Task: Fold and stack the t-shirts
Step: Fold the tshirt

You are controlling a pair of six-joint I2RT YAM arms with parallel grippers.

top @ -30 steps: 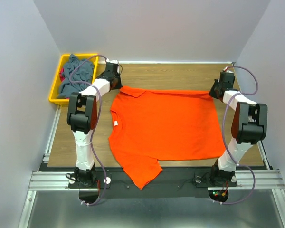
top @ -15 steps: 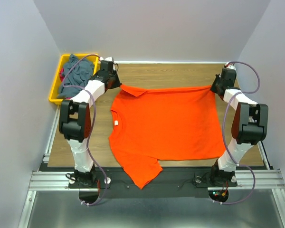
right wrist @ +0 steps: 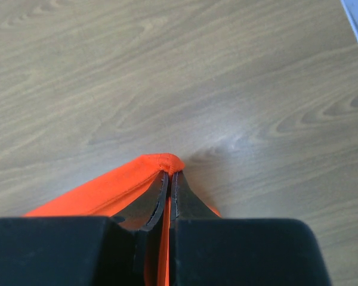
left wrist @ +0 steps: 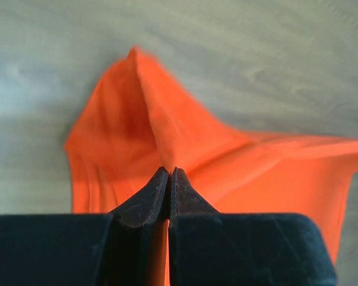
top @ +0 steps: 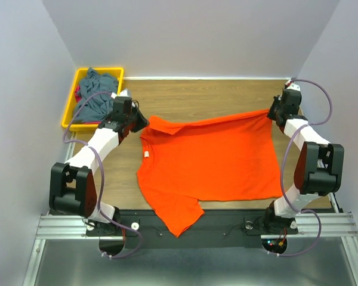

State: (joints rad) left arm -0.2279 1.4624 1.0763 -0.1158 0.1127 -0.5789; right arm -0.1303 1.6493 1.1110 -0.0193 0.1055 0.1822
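My left gripper and right gripper are each pinched tight on the orange t-shirt's far edge. I'd draw both forward evenly, keeping the cloth taut.

Top view looks down; close wrist views apparently share orange t-shirt.

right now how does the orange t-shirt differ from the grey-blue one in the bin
The orange t-shirt lies spread across the wooden table; the grey-blue t-shirt sits crumpled in the yellow bin. The orange t-shirt's far corners are pinched in both arms' jaws; nothing holds the grey-blue t-shirt. The orange t-shirt is vivid, the grey-blue t-shirt muted. Both are soft cloth and not yet folded.
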